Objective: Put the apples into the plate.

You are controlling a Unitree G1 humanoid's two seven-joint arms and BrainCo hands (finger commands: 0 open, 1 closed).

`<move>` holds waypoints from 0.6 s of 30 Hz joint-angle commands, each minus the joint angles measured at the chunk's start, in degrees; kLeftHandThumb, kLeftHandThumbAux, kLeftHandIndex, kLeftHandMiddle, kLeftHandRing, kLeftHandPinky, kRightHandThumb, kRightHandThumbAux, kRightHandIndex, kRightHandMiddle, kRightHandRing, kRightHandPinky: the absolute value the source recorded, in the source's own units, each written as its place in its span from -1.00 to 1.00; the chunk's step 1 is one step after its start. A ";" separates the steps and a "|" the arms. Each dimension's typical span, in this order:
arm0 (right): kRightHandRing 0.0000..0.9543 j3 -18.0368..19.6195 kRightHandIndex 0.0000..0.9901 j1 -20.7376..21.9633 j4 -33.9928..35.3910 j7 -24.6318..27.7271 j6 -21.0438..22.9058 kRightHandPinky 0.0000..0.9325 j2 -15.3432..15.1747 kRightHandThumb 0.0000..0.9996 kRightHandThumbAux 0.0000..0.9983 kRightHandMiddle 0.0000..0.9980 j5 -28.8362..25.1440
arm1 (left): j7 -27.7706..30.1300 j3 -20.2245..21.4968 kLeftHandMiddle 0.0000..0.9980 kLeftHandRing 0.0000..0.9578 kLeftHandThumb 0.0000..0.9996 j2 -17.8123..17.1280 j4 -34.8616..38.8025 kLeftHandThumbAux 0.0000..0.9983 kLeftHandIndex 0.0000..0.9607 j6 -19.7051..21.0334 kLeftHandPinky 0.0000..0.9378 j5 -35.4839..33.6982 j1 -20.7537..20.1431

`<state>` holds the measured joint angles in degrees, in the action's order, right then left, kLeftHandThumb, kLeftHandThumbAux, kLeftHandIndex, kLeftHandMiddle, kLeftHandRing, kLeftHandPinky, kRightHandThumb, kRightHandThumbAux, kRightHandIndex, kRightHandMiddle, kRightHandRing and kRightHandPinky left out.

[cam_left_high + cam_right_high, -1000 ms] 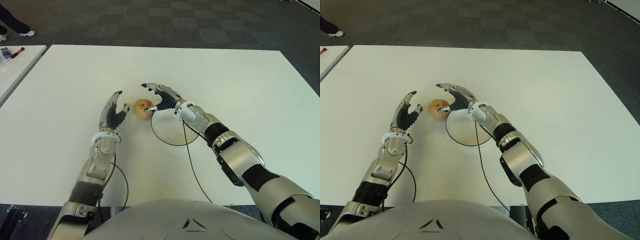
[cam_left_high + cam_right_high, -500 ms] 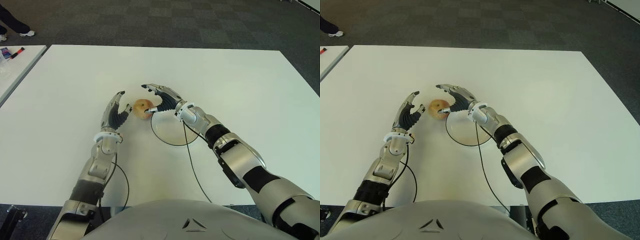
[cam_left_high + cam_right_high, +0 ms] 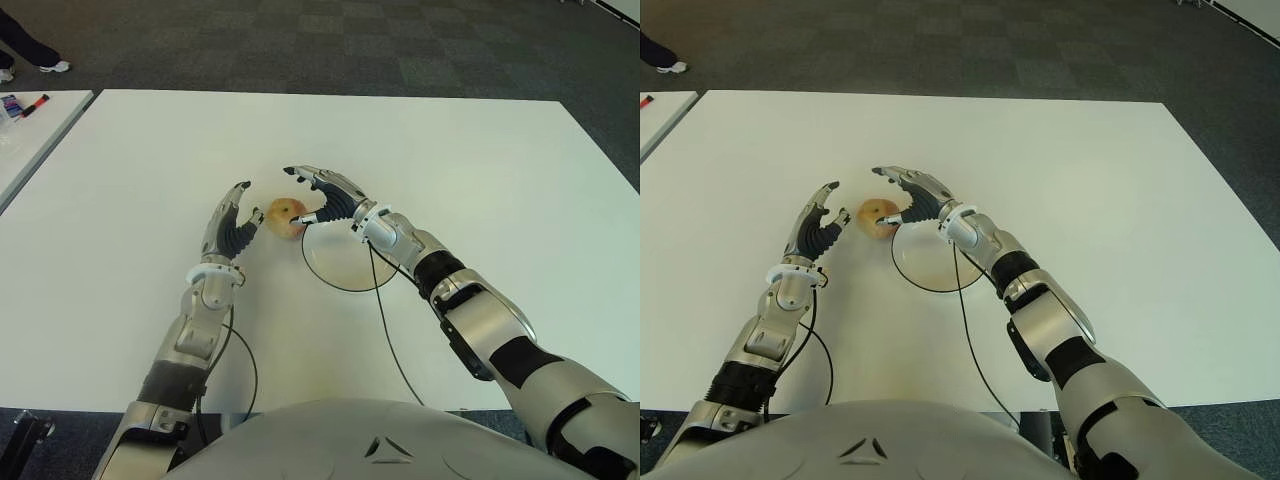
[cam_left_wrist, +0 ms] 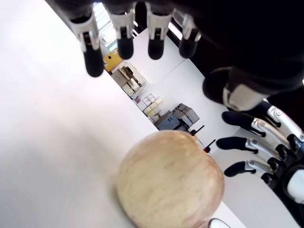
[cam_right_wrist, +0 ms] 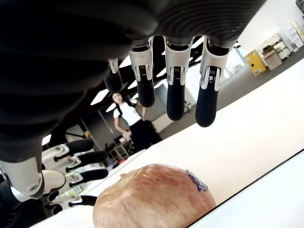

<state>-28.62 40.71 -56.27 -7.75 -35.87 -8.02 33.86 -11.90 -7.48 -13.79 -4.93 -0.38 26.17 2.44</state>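
Apple (image 3: pixel 288 216): 1 in view, sitting on the table (image 3: pixel 480 170) just beside the plate's far-left rim, not inside it.
Plate (image 3: pixel 345 268): lying empty.
Right hand (image 3: pixel 322 195): arching over the apple, fingers spread, gripping nothing.
Left hand (image 3: pixel 232 222): standing just left of the apple, fingers open, holding nothing.
Progress: nothing is placed yet; grasping, lifting and setting down are all remaining.
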 commanded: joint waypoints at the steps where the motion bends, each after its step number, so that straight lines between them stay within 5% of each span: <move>1: -0.51 0.26 -0.92 -2.84 3.05 2.20 0.50 -0.30 -1.03 -0.03 0.09 -0.66 -0.64 | 1.79 -0.18 -1.00 -0.92 0.27 -0.23 1.11 -0.23 -1.00 -0.12 -0.64 -0.66 1.48; 18: -0.50 3.14 -0.94 -10.47 17.27 8.90 2.42 -0.22 -3.01 -0.13 0.08 -0.69 -4.40 | 5.19 0.10 -1.00 -0.92 0.21 -0.59 8.53 -0.21 -1.00 0.28 -0.65 -1.94 5.69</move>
<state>-26.12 31.86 -40.99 -0.37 -34.66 -10.55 30.89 -8.38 -7.54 -13.88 2.41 -0.41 24.72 7.04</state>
